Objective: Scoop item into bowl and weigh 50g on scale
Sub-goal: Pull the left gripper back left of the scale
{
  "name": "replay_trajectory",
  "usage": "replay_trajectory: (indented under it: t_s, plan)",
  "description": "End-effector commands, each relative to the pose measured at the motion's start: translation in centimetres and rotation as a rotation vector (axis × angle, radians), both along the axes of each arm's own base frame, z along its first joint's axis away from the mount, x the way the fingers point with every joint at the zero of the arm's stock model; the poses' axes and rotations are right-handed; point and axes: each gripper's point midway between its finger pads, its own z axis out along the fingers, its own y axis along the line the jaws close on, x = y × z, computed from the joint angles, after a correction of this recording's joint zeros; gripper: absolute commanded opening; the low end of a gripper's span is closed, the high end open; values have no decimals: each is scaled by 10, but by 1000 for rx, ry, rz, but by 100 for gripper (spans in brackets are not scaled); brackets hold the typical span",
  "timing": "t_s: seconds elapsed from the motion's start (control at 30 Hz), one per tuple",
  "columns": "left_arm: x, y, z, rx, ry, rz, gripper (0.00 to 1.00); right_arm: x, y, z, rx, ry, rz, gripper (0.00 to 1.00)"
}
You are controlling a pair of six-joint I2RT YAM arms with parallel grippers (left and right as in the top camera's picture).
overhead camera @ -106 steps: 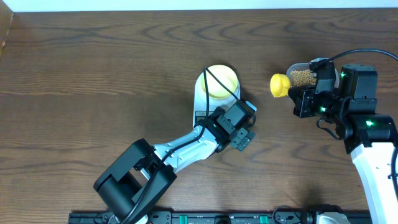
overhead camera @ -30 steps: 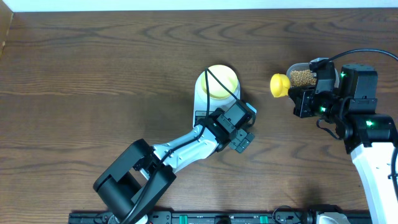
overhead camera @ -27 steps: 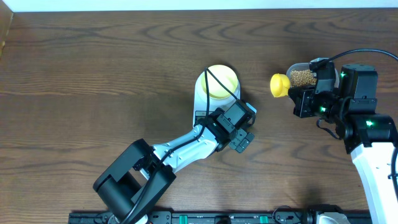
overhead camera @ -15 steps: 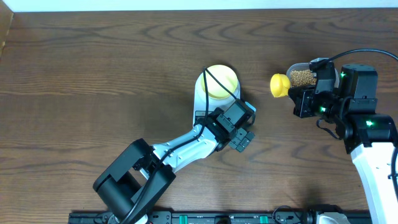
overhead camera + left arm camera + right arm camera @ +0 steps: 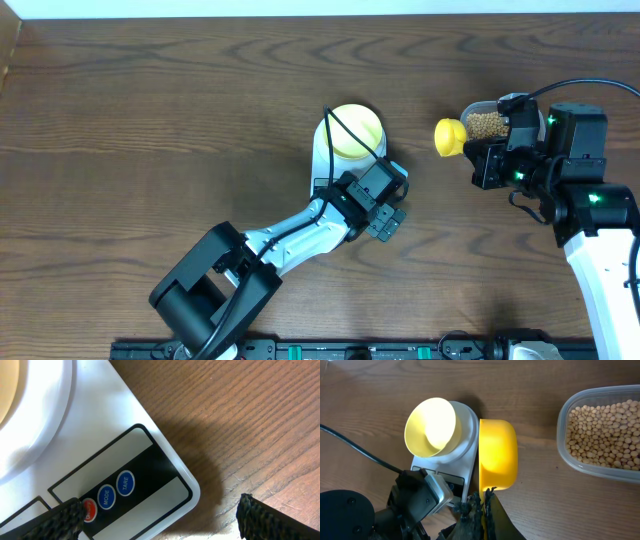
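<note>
Pale-yellow bowl (image 5: 430, 427) sits empty on your scale (image 5: 463, 452): left pincer (image 5: 161, 519) spread, right pincer (image 5: 482, 505) pinching the spoon (image 5: 497, 455), beans (image 5: 605, 435) unscooped.

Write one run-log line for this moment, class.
left gripper open above buttons of scale | right gripper shut on yellow spoon | beans in clear tub | bowl on scale, looks empty

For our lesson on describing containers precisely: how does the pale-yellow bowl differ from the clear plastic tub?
The bowl is round and opaque pale yellow; the tub is clear and rounded-rectangular. The bowl is empty, while the tub holds the beans. The bowl sits on the white scale; the tub rests directly on the table. Both are open-topped containers.
</note>
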Motion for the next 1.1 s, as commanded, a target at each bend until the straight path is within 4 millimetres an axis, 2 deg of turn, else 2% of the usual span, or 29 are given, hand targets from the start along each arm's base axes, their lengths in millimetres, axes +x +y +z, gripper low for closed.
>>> replay_trajectory:
  t_s: [0.0,0.13,0.23,0.33,0.47,0.6,0.67,0.73,0.9,1.07]
  plan:
    - [-8,14,-25,49,68,38,98,0,-2,7,-9,-25,2,1]
    - [-8,10,-22,33,68,31,99,0,-2,7,-9,-25,2,1]
    - [-9,3,-7,-12,68,15,98,0,-2,7,-9,-26,2,1]
    - [-10,1,32,-74,28,7,98,1,-2,8,-9,-30,2,1]
    - [-17,9,86,-136,-31,4,98,1,-2,10,-8,-42,2,1]
    - [-42,34,130,-155,-50,3,98,-1,-2,14,-8,-52,2,1]
    - [-51,47,145,-153,-62,9,98,-1,-2,15,-7,-55,4,1]
    - [-58,69,164,-135,-111,40,98,-2,-2,15,-6,-56,5,1]
    - [-53,107,187,-65,-244,136,98,-2,-2,14,-6,-51,5,1]
    - [-49,112,190,-52,-270,156,98,-3,-2,14,-18,-56,17,1]
